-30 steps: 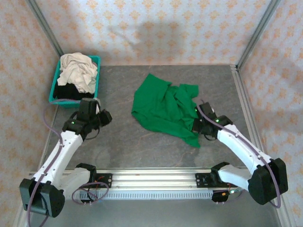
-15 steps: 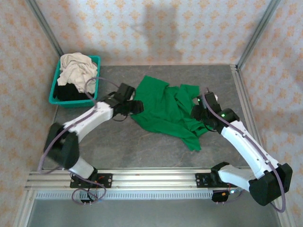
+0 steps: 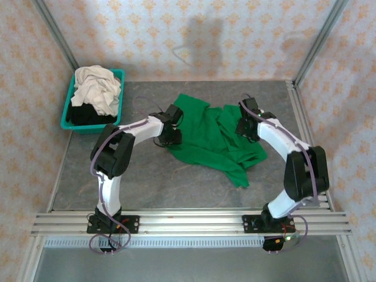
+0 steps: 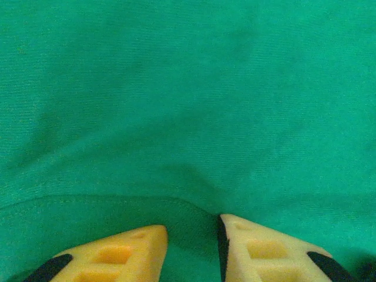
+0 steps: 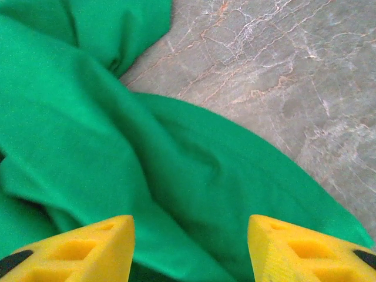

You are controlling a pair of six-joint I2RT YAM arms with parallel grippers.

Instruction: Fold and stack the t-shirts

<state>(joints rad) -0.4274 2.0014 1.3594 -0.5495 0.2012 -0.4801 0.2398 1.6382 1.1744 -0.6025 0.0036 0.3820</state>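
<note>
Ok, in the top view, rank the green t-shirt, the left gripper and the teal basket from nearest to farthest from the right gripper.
1. green t-shirt, directly under the right gripper.
2. left gripper, across the shirt, at its left edge.
3. teal basket, at the table's far-left corner.

Pretty bright, even light overall, with a soft blurry shadow on the back wall [image 3: 202, 41]. Left wrist view looks soft up close on the green t-shirt [image 4: 188, 106]; right wrist's tabletop [image 5: 294, 70] looks sharp.
</note>
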